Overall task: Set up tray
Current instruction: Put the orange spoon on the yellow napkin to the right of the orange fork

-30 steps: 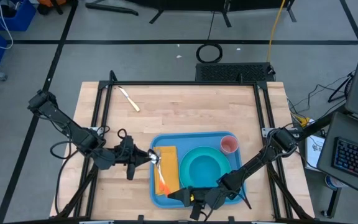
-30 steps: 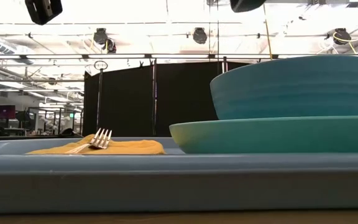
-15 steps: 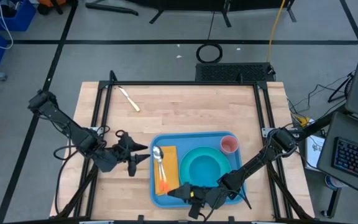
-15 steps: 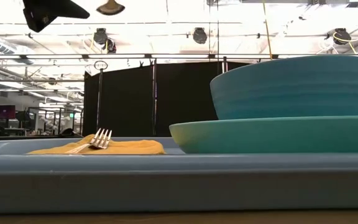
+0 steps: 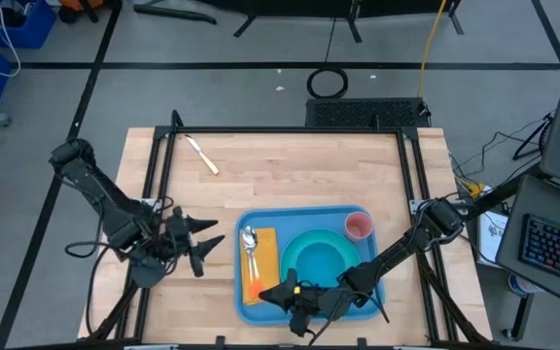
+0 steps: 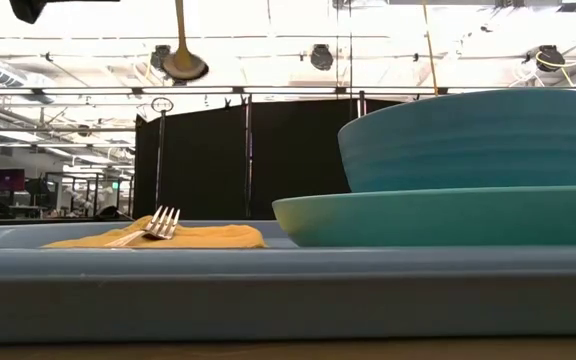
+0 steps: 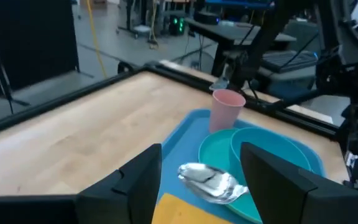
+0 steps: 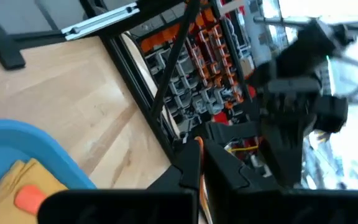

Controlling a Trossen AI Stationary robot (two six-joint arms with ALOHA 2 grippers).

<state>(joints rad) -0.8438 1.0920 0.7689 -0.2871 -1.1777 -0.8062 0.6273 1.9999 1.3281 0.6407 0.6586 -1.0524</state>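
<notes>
Left arm reaches in from the bench's (image 5: 290, 165) left edge, elbow folded, its gripper (image 5: 207, 248) held just off the left rim of the tray (image 5: 304, 216), over bare wood. Jaws parted, nothing between them; the left wrist view looks through the gap at a spoon (image 7: 211, 182) held above the tray ahead, bowl toward the cup. Right arm comes in low from the right corner and stretches along the tray's near edge; its gripper (image 5: 287, 292) sits at the tray's near left corner, fingers closed on the spoon's orange handle, beside the orange end of a utensil (image 5: 255, 289). Tray lies in the near middle of the bench, directly ahead of the left gripper and under the right one. On it, from the left gripper outward: fork, yellow napkin (image 5: 263, 255), teal plate (image 5: 321, 265) with a bowl (image 6: 473, 140) on it, pink cup (image 5: 358, 226) at the far right corner. The low view shows fork tines (image 6: 161, 223) resting on the napkin. Beyond the left gripper, toward the bench's far side, a broad stretch of bare wood; only a pale stick-like item (image 5: 202, 155) lies near the far left corner. A black frame rail (image 5: 156, 175) runs along the left edge, close behind the left arm. Narrow strip of bench between tray and near edge, where the right arm lies.
</notes>
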